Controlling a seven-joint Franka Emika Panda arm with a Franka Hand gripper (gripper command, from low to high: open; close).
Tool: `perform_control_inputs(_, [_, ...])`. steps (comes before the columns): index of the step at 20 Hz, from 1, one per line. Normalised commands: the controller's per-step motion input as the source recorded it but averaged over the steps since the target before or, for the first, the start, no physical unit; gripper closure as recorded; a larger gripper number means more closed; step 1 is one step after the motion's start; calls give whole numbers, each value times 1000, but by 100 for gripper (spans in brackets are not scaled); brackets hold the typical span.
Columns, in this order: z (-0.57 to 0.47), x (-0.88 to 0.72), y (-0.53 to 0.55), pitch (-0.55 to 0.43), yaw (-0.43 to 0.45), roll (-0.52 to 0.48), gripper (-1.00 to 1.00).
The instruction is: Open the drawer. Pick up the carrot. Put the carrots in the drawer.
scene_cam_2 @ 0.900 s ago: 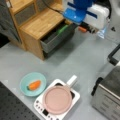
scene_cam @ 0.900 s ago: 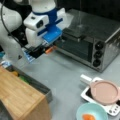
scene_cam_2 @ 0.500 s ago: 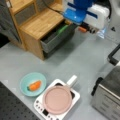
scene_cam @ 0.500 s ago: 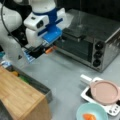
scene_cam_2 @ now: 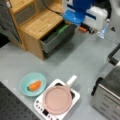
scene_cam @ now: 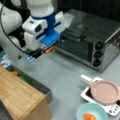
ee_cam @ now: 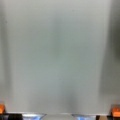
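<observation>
Now | step: drawer [scene_cam_2: 56, 40] stands open, carrot pick pending | gripper [scene_cam_2: 93, 30] above bare table beside drawer, holding nothing, jaws fully open | carrot [scene_cam_2: 35, 85] in bowl [scene_cam_2: 25, 81], well apart | judged need: travel to bowl, descend

Bare grey table [scene_cam_2: 82, 60] lies open between drawer [scene_cam_2: 56, 38], toaster oven [scene_cam_2: 107, 97] and bowl [scene_cam_2: 26, 78].

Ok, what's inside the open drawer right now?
In a front view the drawer stands pulled out, with a green vegetable lying in it. The wooden top and the end effector hide its back part. The carrot sits in the light-blue bowl.
</observation>
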Motion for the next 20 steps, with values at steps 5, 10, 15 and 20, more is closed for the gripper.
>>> perform_control_inputs(5, [-326, -470, -179, -238, 74, 126, -100])
perform_control_inputs(10, [-345, -561, -66, -307, 42, 81, -100])
perform_control_inputs(15, [-337, -555, -131, -363, 79, 52, -100])
perform_control_inputs(20, [-236, -400, -341, -309, 130, 41, -100])
